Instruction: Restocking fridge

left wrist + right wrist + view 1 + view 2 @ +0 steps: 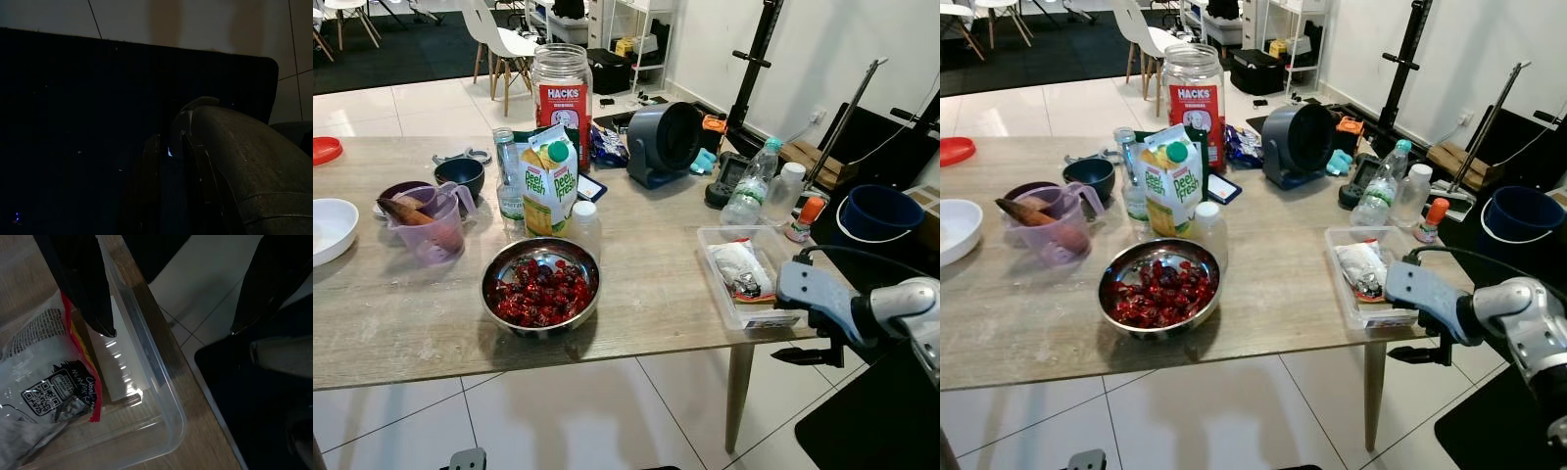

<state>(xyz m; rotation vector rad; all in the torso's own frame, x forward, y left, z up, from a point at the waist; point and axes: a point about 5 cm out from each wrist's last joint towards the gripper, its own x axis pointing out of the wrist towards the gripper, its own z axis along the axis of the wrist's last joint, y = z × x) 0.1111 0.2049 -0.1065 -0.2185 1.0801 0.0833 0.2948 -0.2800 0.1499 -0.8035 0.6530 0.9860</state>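
Clear plastic tub [729,304] first: our right gripper [171,328] straddles its near wall, fingers spread; next we must pinch and lift.

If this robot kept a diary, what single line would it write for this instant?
right pincer: open, astride tub wall at table corner | tub: holds packet | left arm: idle

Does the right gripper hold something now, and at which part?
Nothing is held. The right gripper is open, one finger above the clear plastic container at the table corner and the other outside its wall, not closed on it.
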